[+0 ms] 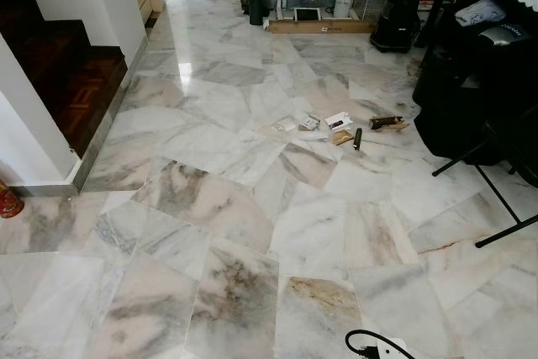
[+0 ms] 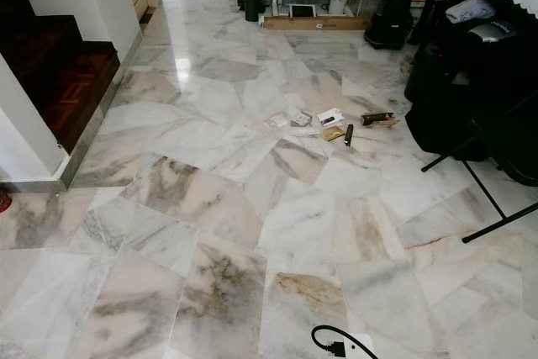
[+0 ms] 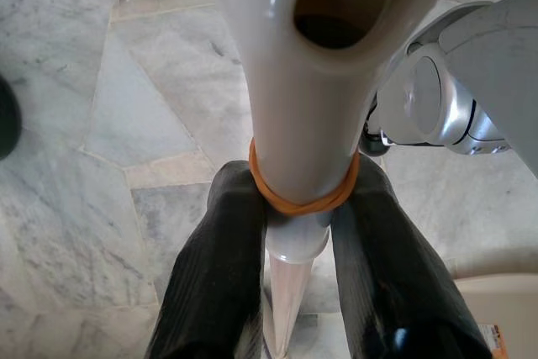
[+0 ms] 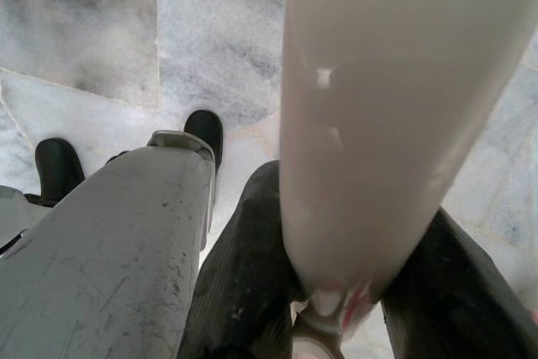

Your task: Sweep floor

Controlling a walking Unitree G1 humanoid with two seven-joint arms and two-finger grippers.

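Scattered litter (image 1: pixel 332 124) lies on the marble floor (image 1: pixel 218 208) ahead: paper scraps, a small white box (image 1: pixel 339 119), a dark stick (image 1: pixel 357 138) and a brown piece (image 1: pixel 387 123). In the left wrist view my left gripper (image 3: pixel 298 241) is shut on a white handle (image 3: pixel 303 124) ringed by an orange rubber band (image 3: pixel 294 199). The right wrist view has my right gripper (image 4: pixel 336 292) shut on a thick white handle (image 4: pixel 378 124) between its black fingers (image 4: pixel 244 283). A grey robot leg (image 4: pixel 109 250) and black foot (image 4: pixel 204 129) stand beside it.
A dark wooden staircase (image 1: pixel 59 73) and white wall stand at the left. Black bags and a stand with thin black legs (image 1: pixel 496 199) crowd the right. A black cable and plug (image 1: pixel 370 346) lie at the near edge. A black bin (image 1: pixel 395 18) and cardboard (image 1: pixel 319 26) sit at the back.
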